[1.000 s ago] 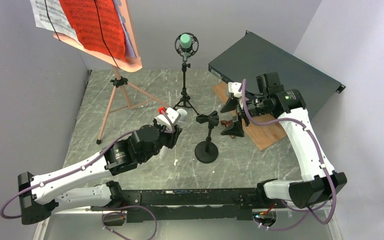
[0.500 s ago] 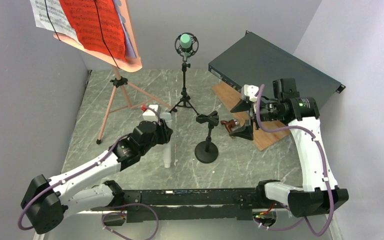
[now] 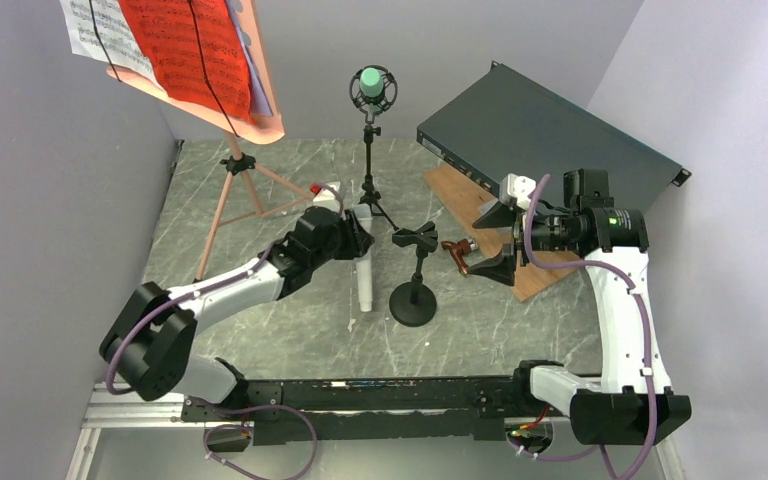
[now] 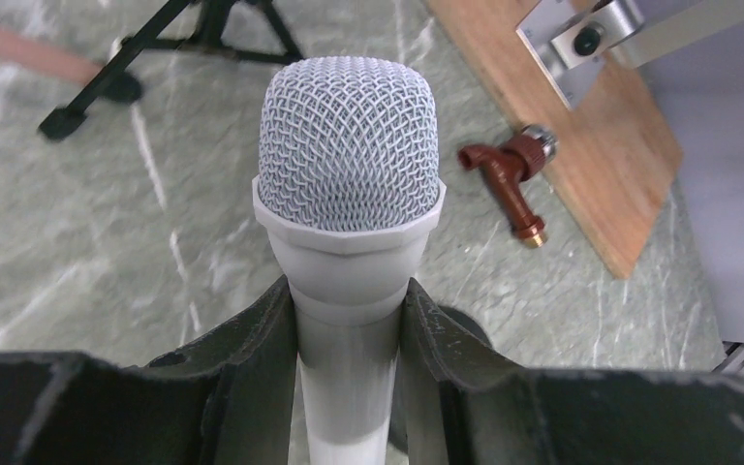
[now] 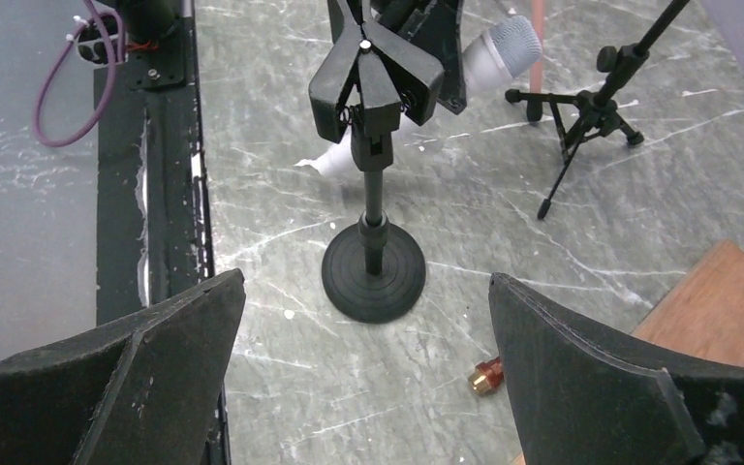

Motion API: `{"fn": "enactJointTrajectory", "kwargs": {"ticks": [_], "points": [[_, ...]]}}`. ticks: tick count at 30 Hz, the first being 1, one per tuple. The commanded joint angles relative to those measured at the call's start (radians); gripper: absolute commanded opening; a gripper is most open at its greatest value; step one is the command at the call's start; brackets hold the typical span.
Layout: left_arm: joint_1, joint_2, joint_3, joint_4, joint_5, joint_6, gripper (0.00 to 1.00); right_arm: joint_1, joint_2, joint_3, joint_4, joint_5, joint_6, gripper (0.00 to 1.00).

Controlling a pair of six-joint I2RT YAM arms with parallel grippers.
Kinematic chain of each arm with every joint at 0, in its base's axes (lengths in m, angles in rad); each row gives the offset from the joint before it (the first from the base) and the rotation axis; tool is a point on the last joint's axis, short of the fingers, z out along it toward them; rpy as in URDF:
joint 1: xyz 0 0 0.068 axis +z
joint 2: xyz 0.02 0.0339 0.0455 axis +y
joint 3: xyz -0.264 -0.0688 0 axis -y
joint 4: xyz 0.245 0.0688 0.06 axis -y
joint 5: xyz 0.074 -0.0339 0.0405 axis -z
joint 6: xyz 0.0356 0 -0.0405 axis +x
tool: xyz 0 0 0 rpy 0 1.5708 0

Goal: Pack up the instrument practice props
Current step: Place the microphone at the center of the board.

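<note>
My left gripper (image 3: 357,243) is shut on the white microphone (image 3: 364,285), just below its mesh head (image 4: 349,145), and holds it just left of the black round-base microphone mount (image 3: 413,298). That mount's clip (image 5: 373,82) is empty. My right gripper (image 3: 493,241) is open and empty to the right of this mount, which shows between its jaws in the right wrist view (image 5: 373,276). The green microphone (image 3: 370,84) sits in the black tripod mount (image 3: 369,195) at the back. The pink tripod (image 3: 232,175) holds the red page (image 3: 185,50), white page (image 3: 90,30) and lavender page (image 3: 260,95).
A large dark grey metal box (image 3: 550,125) lies at the back right with a brown wooden board (image 3: 535,270) in front of it. A small dark red fitting (image 3: 453,250) lies on the marble table beside the board. Grey walls close in both sides.
My left arm has moved down with the white microphone, toward the round-base mount. My right gripper has drawn back to the right, still open.
</note>
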Motion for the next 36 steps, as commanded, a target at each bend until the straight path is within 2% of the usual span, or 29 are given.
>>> {"fn": "enactJointTrajectory", "kwargs": {"ticks": [1, 6, 11, 18, 24, 36], "points": [[0.002, 0.069, 0.109, 0.121, 0.066, 0.066, 0.0, -0.018, -0.026, -0.008, -0.007, -0.058, -0.047, 1.0], [0.002, 0.159, 0.182, 0.166, 0.11, 0.115, 0.0, -0.025, -0.032, -0.014, -0.012, -0.065, -0.052, 1.0], [0.002, 0.256, 0.246, 0.23, 0.139, 0.092, 0.0, -0.028, -0.034, -0.014, -0.017, -0.073, -0.059, 1.0], [0.003, 0.379, 0.322, 0.302, 0.107, 0.054, 0.0, -0.03, -0.038, -0.014, -0.024, -0.079, -0.066, 1.0], [0.002, 0.512, 0.448, 0.294, 0.086, 0.048, 0.0, -0.031, -0.041, -0.016, -0.025, -0.081, -0.069, 1.0], [0.004, 0.74, 0.697, 0.226, 0.112, 0.019, 0.25, -0.031, -0.043, -0.016, -0.028, -0.076, -0.075, 1.0]]}}
